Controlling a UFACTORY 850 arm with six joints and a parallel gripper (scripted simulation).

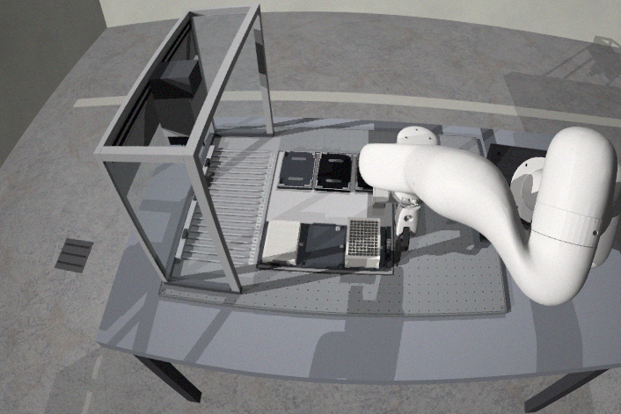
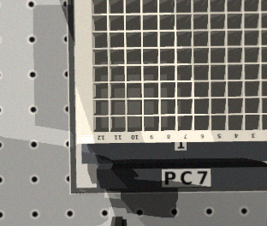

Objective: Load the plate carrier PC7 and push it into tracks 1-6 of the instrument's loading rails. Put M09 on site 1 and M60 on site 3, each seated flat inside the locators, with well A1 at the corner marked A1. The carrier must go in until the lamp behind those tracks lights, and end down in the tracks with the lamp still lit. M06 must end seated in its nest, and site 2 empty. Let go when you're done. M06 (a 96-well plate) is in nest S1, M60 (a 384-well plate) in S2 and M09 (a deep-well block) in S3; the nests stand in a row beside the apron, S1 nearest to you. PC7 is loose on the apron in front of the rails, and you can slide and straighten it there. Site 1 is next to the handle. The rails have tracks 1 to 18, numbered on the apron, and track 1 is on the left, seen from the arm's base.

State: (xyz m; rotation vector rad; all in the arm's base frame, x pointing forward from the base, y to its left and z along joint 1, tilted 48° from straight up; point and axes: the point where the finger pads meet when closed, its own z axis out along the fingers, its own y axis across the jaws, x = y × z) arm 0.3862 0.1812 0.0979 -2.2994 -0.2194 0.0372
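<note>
The plate carrier PC7 (image 1: 325, 246) lies on the apron in front of the rails. Its label (image 2: 186, 177) and dark handle bar (image 2: 180, 162) show in the wrist view. The deep-well block M09 (image 1: 362, 243) sits on site 1 next to the handle; its well grid (image 2: 184, 64) fills the wrist view, with column numbers along the near edge. A flat white plate, M60 (image 1: 281, 241), sits on site 3 at the rail end. Site 2 (image 1: 320, 244) between them is dark and bare. My gripper (image 1: 404, 238) is open and empty, low over the table just beyond the handle end. Only its fingertips peek in at the wrist view's bottom edge.
The rails (image 1: 228, 207) run under the glass-walled instrument frame (image 1: 186, 148) at the left. Two dark bare nests (image 1: 316, 170) stand behind the apron; my arm hides most of the third nest. A perforated breadboard (image 1: 441, 269) lies right of the carrier.
</note>
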